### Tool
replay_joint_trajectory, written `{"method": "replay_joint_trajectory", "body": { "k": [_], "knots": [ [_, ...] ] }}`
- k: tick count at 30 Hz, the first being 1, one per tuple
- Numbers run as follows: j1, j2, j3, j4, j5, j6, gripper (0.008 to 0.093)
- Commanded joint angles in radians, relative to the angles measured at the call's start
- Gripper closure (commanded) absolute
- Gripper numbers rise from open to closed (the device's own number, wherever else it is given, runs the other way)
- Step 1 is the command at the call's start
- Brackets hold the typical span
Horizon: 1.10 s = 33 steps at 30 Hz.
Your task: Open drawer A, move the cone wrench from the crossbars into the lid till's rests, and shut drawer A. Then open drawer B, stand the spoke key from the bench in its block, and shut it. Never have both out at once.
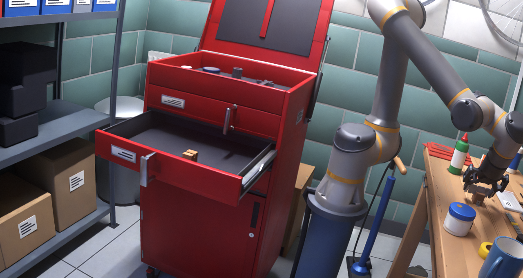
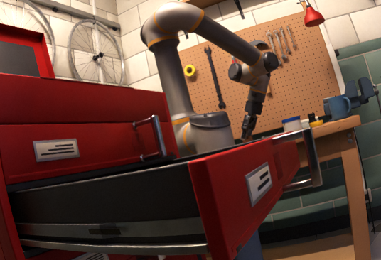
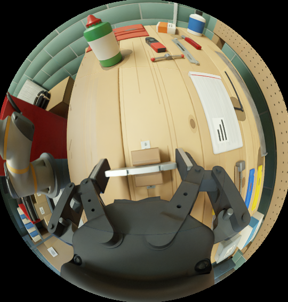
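The grey spoke key (image 3: 141,170) lies across a small wooden cradle (image 3: 146,166) on the bench, between the fingers of my gripper (image 3: 142,167). My gripper (image 1: 484,187) is open and holds nothing. The lower drawer (image 1: 183,155) of the red cabinet stands pulled out. A small wooden block (image 1: 190,154) sits on its dark floor. The upper drawer (image 1: 215,110) is pushed in. The cabinet lid (image 1: 268,18) stands raised over the till (image 1: 234,73). From the second side camera the open drawer front (image 2: 248,184) hides the bench below my gripper (image 2: 247,132).
Behind the bench a pegboard (image 2: 295,70) carries wrenches. On the bench stand a green and white bottle (image 3: 103,42), a white jar with a blue lid (image 1: 459,219), a blue mug (image 1: 506,258) and a white card (image 3: 218,111). A blue floor pump (image 1: 378,218) leans by the arm's base.
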<state>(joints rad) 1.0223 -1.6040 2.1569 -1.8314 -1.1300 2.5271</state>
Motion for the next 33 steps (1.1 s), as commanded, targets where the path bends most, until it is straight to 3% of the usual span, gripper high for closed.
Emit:
{"method": "replay_joint_trajectory", "body": {
  "k": [1, 8, 33],
  "knots": [
    [0.000, 0.000, 0.000, 0.000, 0.000, 0.000, 0.0134],
    [0.000, 0.000, 0.000, 0.000, 0.000, 0.000, 0.0149],
    [0.000, 0.001, 0.001, -0.001, 0.000, 0.000, 0.0649]
  ]
}}
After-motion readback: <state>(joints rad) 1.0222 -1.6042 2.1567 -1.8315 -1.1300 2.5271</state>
